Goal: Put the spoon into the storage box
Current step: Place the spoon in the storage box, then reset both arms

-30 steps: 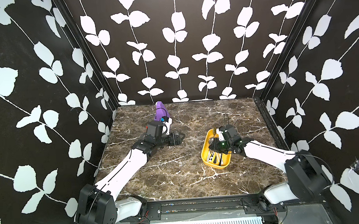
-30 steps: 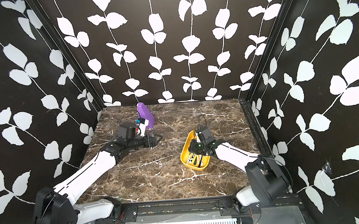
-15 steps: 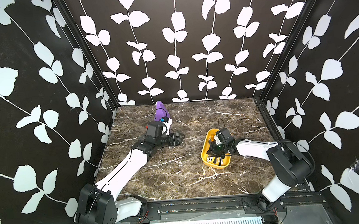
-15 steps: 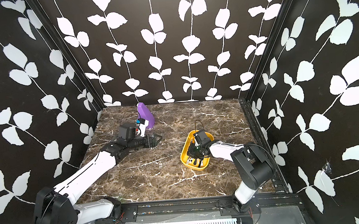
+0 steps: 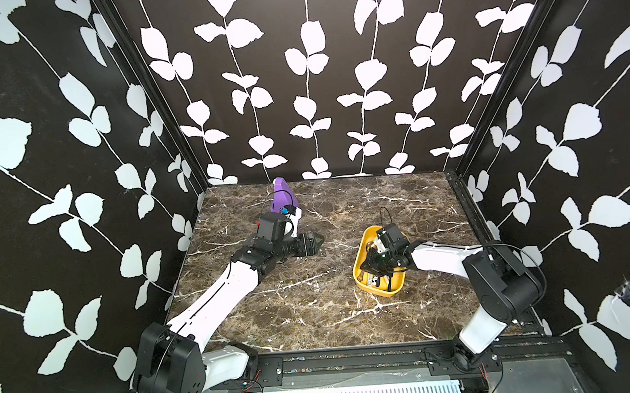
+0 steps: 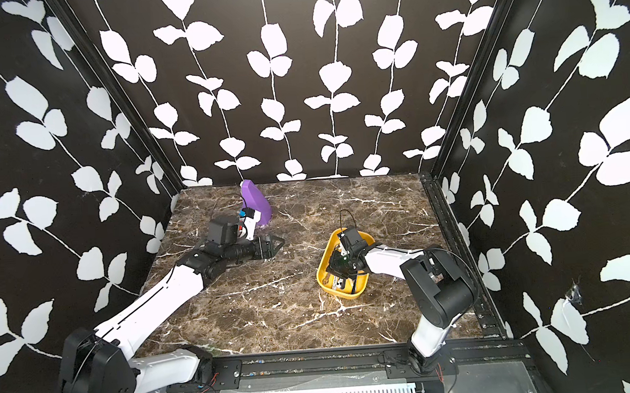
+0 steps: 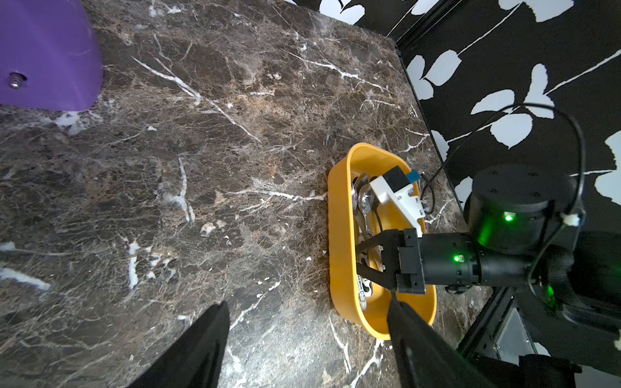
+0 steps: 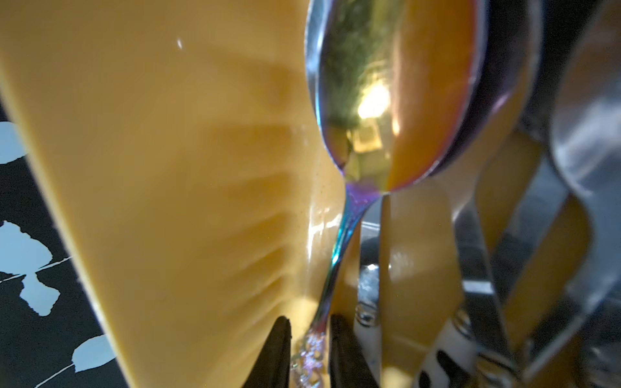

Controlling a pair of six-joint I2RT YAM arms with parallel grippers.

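Two arms logged, L to R. Left pincer (image 5: 317, 239) wide open, empty, unmoved, near purple wedge (image 5: 282, 196) by the tabletop (image 5: 314, 311) back edge. Storage box (image 5: 359, 257) sits a little right of centre. Right pincer (image 8: 309, 352) is inside it, fingers just parted off the spoon (image 8: 386, 100) handle, slim gaps each side. Spoon now in box w/ other cutlery (image 8: 477, 268); release prob. done. Wrist view blurry; in top views the arm hides the spoon; floor contact unconfirmed.
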